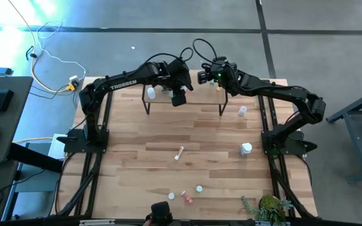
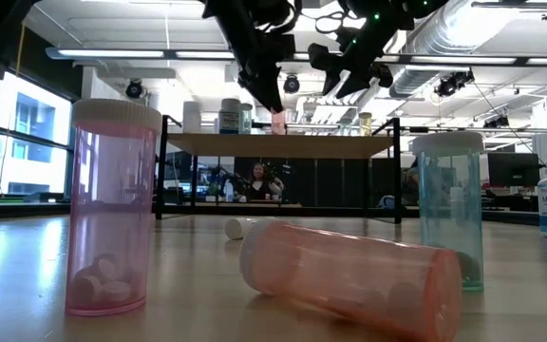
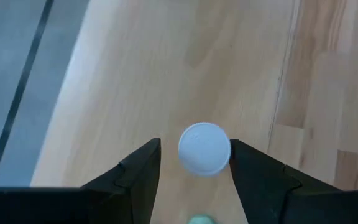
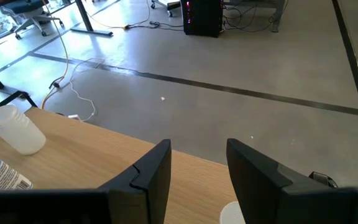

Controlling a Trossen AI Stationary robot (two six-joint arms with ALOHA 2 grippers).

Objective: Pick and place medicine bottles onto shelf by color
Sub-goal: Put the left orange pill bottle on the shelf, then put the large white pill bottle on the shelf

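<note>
A small light-wood shelf [image 1: 184, 100] on thin black metal legs is found at the far middle of the large wooden bench [image 1: 137, 144]. The left gripper [image 1: 179, 98] is held over the shelf; in the left wrist view its dark fingers [image 3: 135, 180] are seen spread apart, with a round white bottle cap [image 3: 204, 148] between them, apparently untouched by either finger, so nothing is gripped. The right gripper [image 1: 203, 76] is positioned just beyond the shelf's far right end; its fingers [image 4: 151, 171] are seen parted and empty, with the grey floor beyond the bench edge ahead of them. On the shelf are recorded a white bottle [image 1: 150, 93] near its left end and a yellowish vial [image 1: 219, 86] near its right end; in the low view a row of white and labelled bottles [image 2: 230, 115] is seen on the left part of the board. Still on the bench: a large white bottle [image 1: 246, 149] and a clear vial [image 1: 242, 111] toward the right, a pinkish vial lying flat [image 1: 179, 153] at centre, and several small pieces near the front edge [image 1: 185, 196]. Close to the low camera are noted an upright pink translucent vial [image 2: 114, 209], a fallen orange-pink vial [image 2: 349, 275], and an upright green-tinted vial [image 2: 449, 209].
</note>
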